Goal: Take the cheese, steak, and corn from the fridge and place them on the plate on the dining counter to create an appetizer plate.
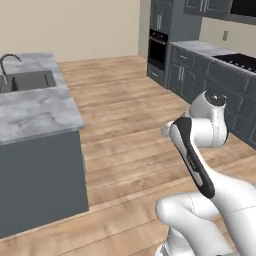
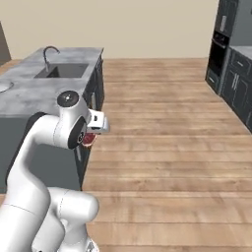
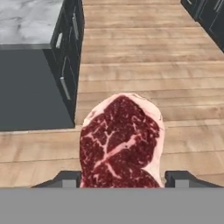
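In the hand view the steak, dark red with white marbling and a pale fat edge, sits between the two dark fingertips of my gripper, which is shut on it. The right base view shows the steak as a red patch under the hand, held in the air beside the end of the dining counter. That grey-veined marble top on a dark base also appears at the left of the left base view as the dining counter. A pale round edge of the plate shows at the counter's far left.
An inset sink with a curved faucet sits in the counter. Dark cabinets with a wall oven and a cooktop line the right side. Wooden floor lies open between them.
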Controlling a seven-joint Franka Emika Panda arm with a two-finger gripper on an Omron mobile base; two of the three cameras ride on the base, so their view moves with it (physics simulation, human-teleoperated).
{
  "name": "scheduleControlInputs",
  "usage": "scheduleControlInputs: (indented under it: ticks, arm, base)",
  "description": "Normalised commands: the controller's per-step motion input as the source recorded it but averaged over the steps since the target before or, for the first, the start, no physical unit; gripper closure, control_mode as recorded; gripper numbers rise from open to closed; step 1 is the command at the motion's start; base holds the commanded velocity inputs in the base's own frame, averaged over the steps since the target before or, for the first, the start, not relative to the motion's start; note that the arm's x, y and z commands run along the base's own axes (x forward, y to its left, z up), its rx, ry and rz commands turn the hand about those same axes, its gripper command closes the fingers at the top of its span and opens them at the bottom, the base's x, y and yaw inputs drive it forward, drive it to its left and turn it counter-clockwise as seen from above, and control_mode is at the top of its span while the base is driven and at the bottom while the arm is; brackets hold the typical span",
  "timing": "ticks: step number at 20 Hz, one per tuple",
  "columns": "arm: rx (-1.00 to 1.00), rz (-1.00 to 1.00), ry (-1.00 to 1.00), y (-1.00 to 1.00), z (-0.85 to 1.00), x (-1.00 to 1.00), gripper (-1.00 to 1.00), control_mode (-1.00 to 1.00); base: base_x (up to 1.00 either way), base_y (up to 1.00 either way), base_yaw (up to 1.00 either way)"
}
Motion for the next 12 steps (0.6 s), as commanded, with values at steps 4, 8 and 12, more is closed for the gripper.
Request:
scheduleControlInputs:
  ticks: [4, 8, 12]
  arm:
    - [0.00, 0.00, 0.00, 0.00, 0.00, 0.00, 1.00, 1.00]
    - [0.00, 0.00, 0.00, 0.00, 0.00, 0.00, 1.00, 1.00]
    - [0.00, 0.00, 0.00, 0.00, 0.00, 0.00, 1.00, 1.00]
  base:
    - [0.56, 1.00, 0.03]
    - [0.06, 1.00, 0.02]
    - [0.00, 1.00, 0.02]
